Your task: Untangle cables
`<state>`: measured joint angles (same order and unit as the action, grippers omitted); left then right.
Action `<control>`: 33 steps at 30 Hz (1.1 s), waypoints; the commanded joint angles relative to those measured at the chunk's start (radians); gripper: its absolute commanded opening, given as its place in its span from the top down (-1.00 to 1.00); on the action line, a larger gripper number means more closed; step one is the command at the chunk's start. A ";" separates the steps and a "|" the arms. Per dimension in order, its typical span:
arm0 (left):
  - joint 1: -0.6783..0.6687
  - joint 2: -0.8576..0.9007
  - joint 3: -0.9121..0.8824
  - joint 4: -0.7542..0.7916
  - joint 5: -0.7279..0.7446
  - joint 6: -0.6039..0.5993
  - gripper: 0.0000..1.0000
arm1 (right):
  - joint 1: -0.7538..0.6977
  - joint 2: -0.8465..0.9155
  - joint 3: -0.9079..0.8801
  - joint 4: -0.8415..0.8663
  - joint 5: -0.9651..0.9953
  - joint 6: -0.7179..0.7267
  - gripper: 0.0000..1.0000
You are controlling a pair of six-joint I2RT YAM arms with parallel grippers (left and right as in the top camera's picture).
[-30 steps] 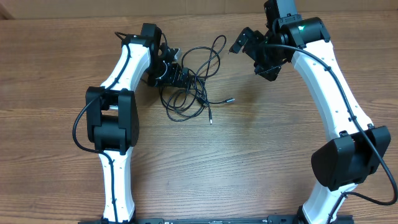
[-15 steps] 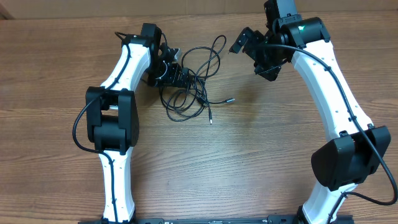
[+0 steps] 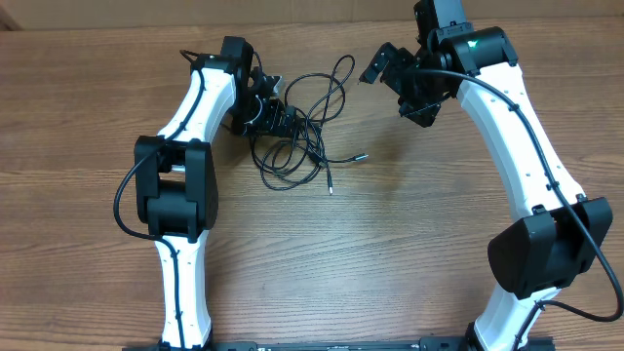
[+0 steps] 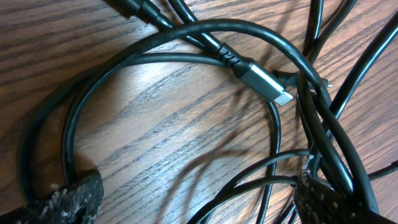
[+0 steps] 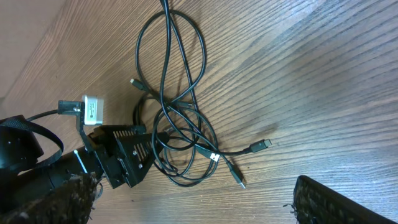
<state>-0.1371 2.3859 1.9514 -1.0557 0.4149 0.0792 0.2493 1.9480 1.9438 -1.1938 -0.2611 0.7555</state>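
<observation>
The cables (image 3: 300,127) lie as one tangle of thin black cords on the wooden table, with two loose plug ends (image 3: 363,156), one pointing right and the other toward the near edge. My left gripper (image 3: 278,119) is down in the left side of the tangle. In the left wrist view it (image 4: 193,208) is open, with several strands running between its fingers and a silver plug (image 4: 264,84) just ahead. My right gripper (image 3: 395,93) is open and empty, raised to the right of the tangle. The right wrist view shows its fingers (image 5: 199,202) wide apart above the cables (image 5: 183,134).
The wooden table (image 3: 409,224) carries nothing besides the cables. Both white arms reach in from the near edge, the left arm (image 3: 180,185) and the right arm (image 3: 526,166). A tan wall strip (image 3: 117,12) runs along the far edge.
</observation>
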 commanded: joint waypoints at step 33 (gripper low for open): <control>0.013 0.116 -0.053 -0.037 -0.113 0.006 -0.99 | -0.003 0.002 -0.001 0.006 0.011 0.002 -1.00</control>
<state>-0.1379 2.3863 1.9549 -1.0653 0.4145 0.0818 0.2493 1.9480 1.9438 -1.1934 -0.2615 0.7555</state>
